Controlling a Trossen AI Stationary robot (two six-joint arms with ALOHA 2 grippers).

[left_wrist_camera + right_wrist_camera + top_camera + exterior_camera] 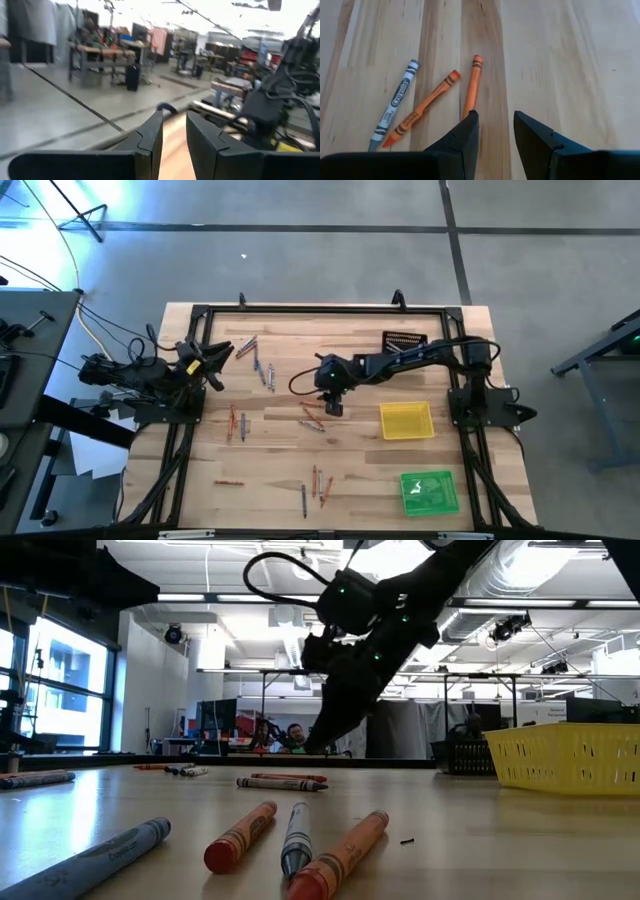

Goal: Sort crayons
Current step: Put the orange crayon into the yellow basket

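Several crayons lie flat in small groups on the wooden table (350, 470): orange-red and grey ones near the middle (312, 416), others at the far left (255, 360), left (236, 423) and near edge (315, 480). My right gripper (333, 407) is open and points down just above the table's middle. In the right wrist view (495, 117) it hangs beside an orange crayon (472, 90), whose near end is hidden behind one finger. A second orange crayon (422, 107) and a grey one (395, 105) lie beside it. My left gripper (225, 350) waits at the far left, open and empty (175, 122).
A black tray (405, 340) stands at the far right, a yellow tray (406, 421) at the right and a green tray (429, 491) at the near right. In the low view, several crayons (295, 838) lie close to the near edge. People sit in the room beyond the table.
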